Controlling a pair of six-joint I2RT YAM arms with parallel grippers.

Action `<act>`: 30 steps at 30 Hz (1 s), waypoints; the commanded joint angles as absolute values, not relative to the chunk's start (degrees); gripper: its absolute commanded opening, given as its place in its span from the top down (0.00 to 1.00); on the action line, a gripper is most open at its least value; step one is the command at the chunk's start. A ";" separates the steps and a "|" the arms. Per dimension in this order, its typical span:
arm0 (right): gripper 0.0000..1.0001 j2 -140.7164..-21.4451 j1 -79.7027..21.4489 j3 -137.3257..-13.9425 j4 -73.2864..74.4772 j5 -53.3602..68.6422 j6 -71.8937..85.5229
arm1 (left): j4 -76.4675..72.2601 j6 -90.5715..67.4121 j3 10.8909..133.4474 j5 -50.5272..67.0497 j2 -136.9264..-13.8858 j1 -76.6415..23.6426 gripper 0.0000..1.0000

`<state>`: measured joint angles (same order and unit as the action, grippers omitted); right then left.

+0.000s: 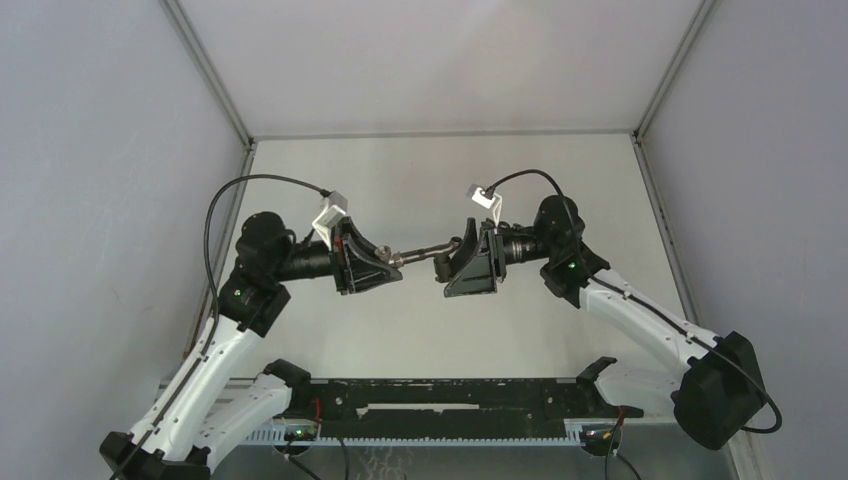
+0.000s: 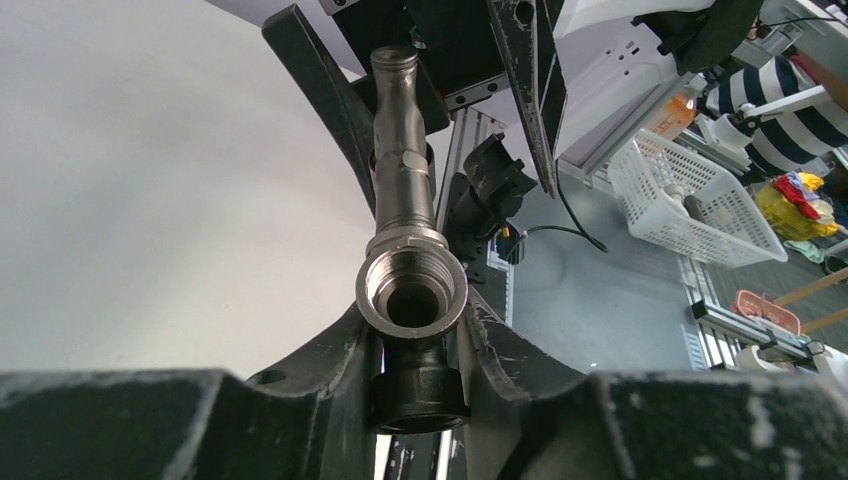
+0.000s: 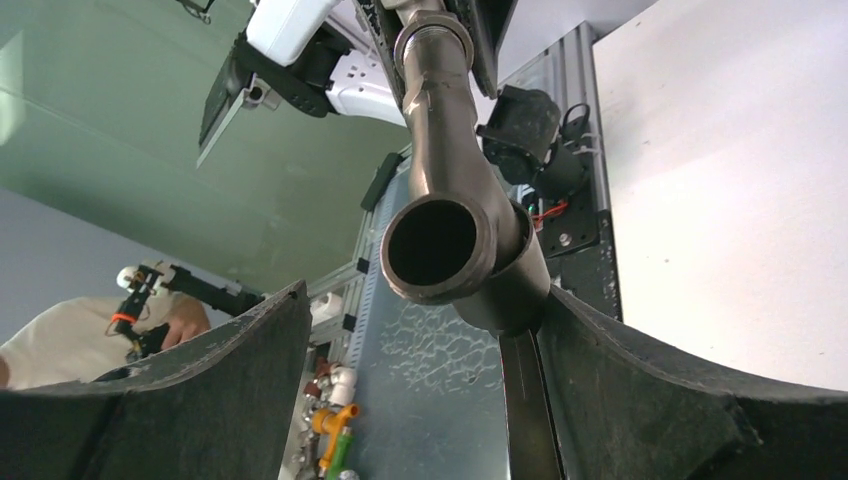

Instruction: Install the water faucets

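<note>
The water faucet [image 1: 415, 255] hangs in the air above the table [image 1: 420, 170], between the two arms; its long axis runs roughly level from one gripper to the other, so each wrist camera looks straight down its length. It reads as one slim grey metal piece, though whether its parts are screwed fully home cannot be told. The left gripper [image 1: 390, 260] is the one carrying it; in the left wrist view its jaws are clamped on the dark collar just under the threaded ring of the faucet [image 2: 405, 180]. The right gripper [image 1: 445, 265] faces it from the other side with its jaws well apart; the faucet's open tubular end [image 3: 450, 200] sits inside that gap, just beside one finger [image 3: 640, 400] and clear of the other, so nothing is gripped there. The coming move probably turns on the right jaws closing square across that end without bending the axis. The table is plain pale grey, boxed in by light walls [image 1: 100, 150] on three sides.
</note>
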<state>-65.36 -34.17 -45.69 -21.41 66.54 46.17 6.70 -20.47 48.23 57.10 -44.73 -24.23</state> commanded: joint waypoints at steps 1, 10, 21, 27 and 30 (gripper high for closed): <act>0.13 -64.96 -35.40 -47.59 -23.73 69.54 49.26 | 4.60 -19.13 50.84 55.62 -44.52 -23.42 1.00; 0.13 -59.93 -36.72 -49.34 -22.00 69.93 49.84 | 7.57 -17.22 49.95 52.21 -46.55 -23.29 1.00; 0.10 -59.89 -36.84 -53.81 -20.45 67.59 53.22 | 13.04 -11.34 48.83 55.49 -47.23 -23.29 1.00; 0.10 -63.86 -36.58 -55.61 -22.34 63.96 57.42 | 13.27 -10.96 48.35 57.01 -46.67 -23.44 1.00; 0.11 -65.75 -35.74 -55.68 -21.47 59.71 60.02 | 13.27 -10.81 48.09 58.32 -46.52 -23.59 1.00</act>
<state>-63.77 -36.36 -53.34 -19.59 65.95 55.77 14.55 -12.69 48.21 55.72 -47.57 -23.64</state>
